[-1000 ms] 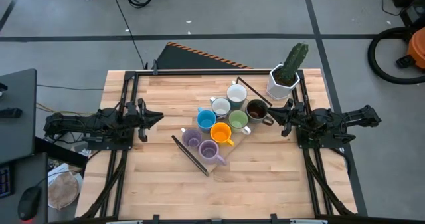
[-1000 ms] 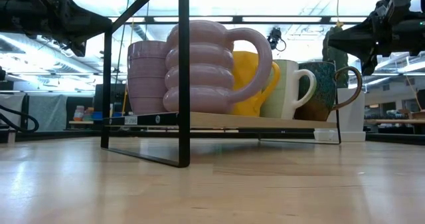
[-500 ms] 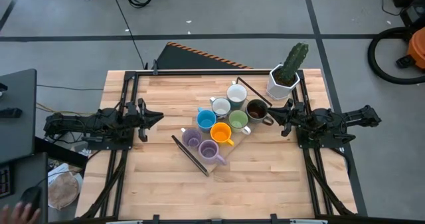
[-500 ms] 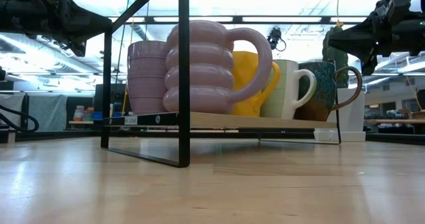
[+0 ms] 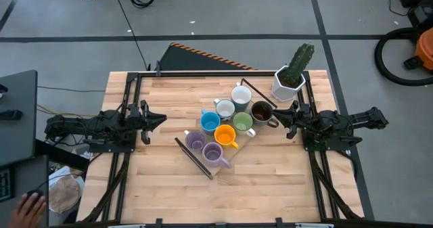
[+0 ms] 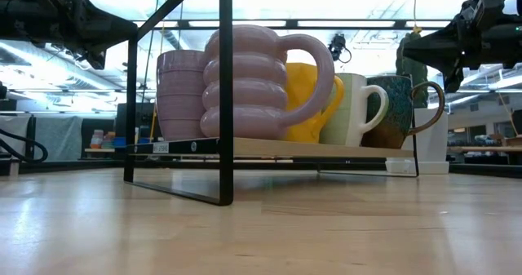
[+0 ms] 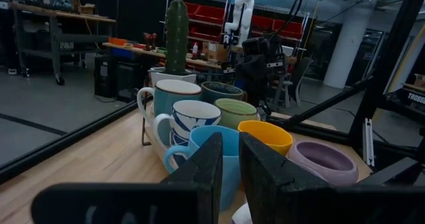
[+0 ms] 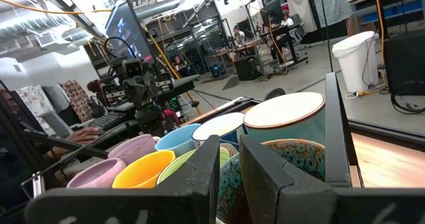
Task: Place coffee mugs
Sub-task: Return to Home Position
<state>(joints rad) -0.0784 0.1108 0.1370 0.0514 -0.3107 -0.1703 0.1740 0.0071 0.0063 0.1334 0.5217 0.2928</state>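
Observation:
Eight mugs stand upright, close together, on a low wooden shelf with a black frame (image 5: pixel 252 132) at the table's middle. They are white (image 5: pixel 241 95), white with blue (image 5: pixel 224 109), blue (image 5: pixel 210 122), green (image 5: pixel 243 123), dark brown (image 5: pixel 262 111), orange (image 5: pixel 225 135) and two lavender (image 5: pixel 195 142) (image 5: pixel 214 153). My left gripper (image 5: pixel 162 119) is shut and empty, to the left of the mugs. My right gripper (image 5: pixel 277 115) is shut and empty, just right of the dark brown mug. Both hover above the table.
A white angular pot with a green cactus (image 5: pixel 289 79) stands at the far right, behind my right gripper. Black frame bars (image 5: pixel 196 157) run around the shelf. The wood is bare toward the table's near edge. A person's hand (image 5: pixel 30 206) shows beside the table's near left corner.
Both arms have kept still and the mugs have not moved. A person's hand has come into view beside the table's near left corner.

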